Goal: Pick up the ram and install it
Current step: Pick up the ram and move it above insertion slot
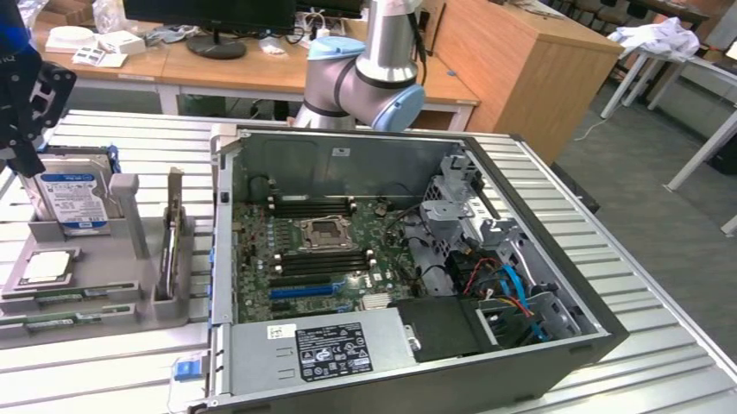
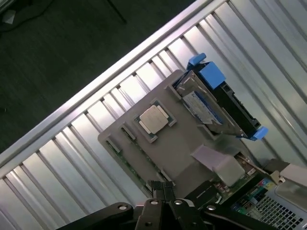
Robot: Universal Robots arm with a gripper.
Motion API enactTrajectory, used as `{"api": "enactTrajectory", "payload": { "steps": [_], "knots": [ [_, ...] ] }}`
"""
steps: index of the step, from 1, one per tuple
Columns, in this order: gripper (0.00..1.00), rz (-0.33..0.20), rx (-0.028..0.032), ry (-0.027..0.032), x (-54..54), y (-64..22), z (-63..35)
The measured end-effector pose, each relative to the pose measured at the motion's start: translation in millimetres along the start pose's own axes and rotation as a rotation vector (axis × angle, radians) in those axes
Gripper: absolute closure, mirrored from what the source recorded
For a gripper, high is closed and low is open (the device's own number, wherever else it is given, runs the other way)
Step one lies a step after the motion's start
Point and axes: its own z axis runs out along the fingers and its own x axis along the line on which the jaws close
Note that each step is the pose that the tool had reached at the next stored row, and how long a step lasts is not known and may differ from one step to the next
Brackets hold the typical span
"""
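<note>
We're watching the gripper (image 1: 26, 157) hover above the grey holder (image 1: 121, 297) at the exterior view's left. From the wrist camera its two dark fingertips (image 2: 156, 188) sit pressed together with nothing clamped between them, clear of everything below. The ram (image 1: 55, 297) stands on edge in a slot along the holder's near edge, a narrow green stick. A second stick (image 1: 48, 321) stands just beside it, and neither is touched. On the same holder we pick out a square processor chip (image 2: 153, 119) resting in its recess and a hard drive (image 2: 216, 103) with blue side rails standing upright just beside it. A green expansion card (image 1: 173, 233) stands on edge in the holder's slot nearest the computer case (image 1: 541, 259). That case lies open on the slatted metal surface (image 1: 127, 142), just beside the holder. Its motherboard (image 1: 328, 246) faces up, with dark memory slots either side of the processor socket.
</note>
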Motion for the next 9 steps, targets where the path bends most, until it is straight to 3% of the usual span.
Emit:
{"api": "enactTrajectory", "payload": {
  "steps": [9],
  "knots": [
    [0.89,-0.163,-0.0038,0.0051,0.0,0.0,0.7]
  ]
}}
